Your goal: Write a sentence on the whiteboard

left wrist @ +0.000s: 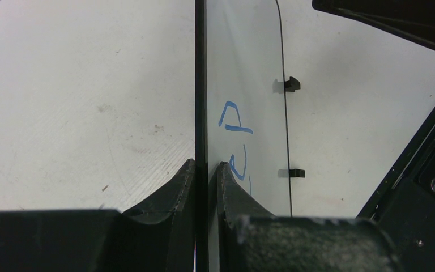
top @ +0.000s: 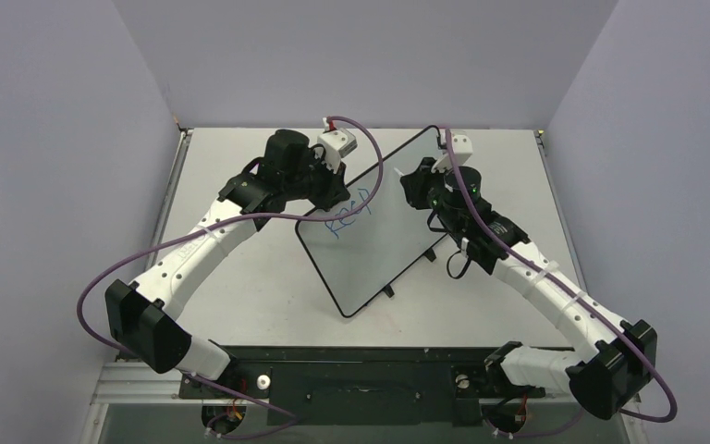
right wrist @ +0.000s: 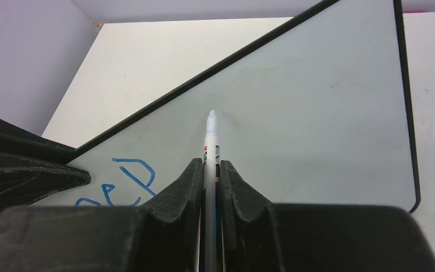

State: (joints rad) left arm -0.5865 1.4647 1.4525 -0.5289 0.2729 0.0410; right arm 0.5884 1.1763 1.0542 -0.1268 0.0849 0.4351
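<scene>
board: was held tilted up, diagonally over the centre of the table; clip feet were on its 4 o'clock edge.
sentence: blue, read roughly as "KeeP"; was written near the board's 10 o'clock edge.
left gripper: fingers were clamped on the board's 10 o'clock rim.
right gripper: was held at the board's 2 o'clock side, fingers closed on a marker.
marker tip: was pointed over unmarked board beside the sentence; contact could not be told.
</scene>
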